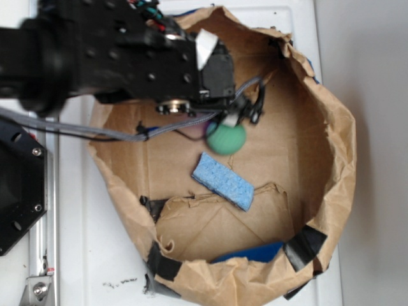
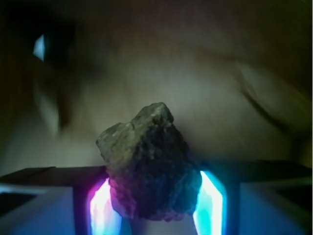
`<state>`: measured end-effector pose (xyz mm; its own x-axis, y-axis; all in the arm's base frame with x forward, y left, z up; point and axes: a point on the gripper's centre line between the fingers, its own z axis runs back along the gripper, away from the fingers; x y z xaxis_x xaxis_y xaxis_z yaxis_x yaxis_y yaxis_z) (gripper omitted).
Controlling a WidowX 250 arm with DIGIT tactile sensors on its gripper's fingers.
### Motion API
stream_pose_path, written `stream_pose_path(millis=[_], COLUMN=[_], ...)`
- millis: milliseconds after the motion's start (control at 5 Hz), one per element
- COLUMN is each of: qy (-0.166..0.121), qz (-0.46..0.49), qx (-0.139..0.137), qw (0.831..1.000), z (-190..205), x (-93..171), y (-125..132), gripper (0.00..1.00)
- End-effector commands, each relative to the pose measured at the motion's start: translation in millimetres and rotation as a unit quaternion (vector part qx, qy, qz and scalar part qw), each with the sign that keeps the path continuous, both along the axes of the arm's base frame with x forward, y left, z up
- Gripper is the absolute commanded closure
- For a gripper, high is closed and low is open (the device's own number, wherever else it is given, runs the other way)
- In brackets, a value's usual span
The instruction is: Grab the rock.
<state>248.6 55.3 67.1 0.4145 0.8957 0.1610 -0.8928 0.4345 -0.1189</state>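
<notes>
The gripper [image 2: 152,205] is clamped on the rock [image 2: 149,169] — low centre of the wrist view, a glowing finger [image 2: 101,208] pressed to each side. In the exterior view the black arm [image 1: 121,54] reaches in from the upper left over the paper bag [image 1: 331,153], just above the green ball [image 1: 225,138] and the blue sponge [image 1: 223,181]. No legible writing.

Dark, lumpy, rough rock [image 2: 149,166] sits upright, wedged between two glowing fingers [image 2: 103,208].
</notes>
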Motion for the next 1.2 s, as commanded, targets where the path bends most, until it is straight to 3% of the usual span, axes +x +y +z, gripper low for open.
stream_pose_path(millis=[0,200,400,800,1000], qy=[0.101,0.111,0.086,0.048,0.052], qz=[-0.172,-0.217,-0.261,-0.267,-0.257], qx=[-0.154,-0.17,-0.128,-0.086,-0.074], qw=[0.968,0.955,0.953,0.959,0.962], z=[60,75,94,98,94], x=[4,-1,-13,-14,-13], y=[-29,-40,-50,-51,-51], gripper=[1.0,1.0,1.0,1.0,1.0])
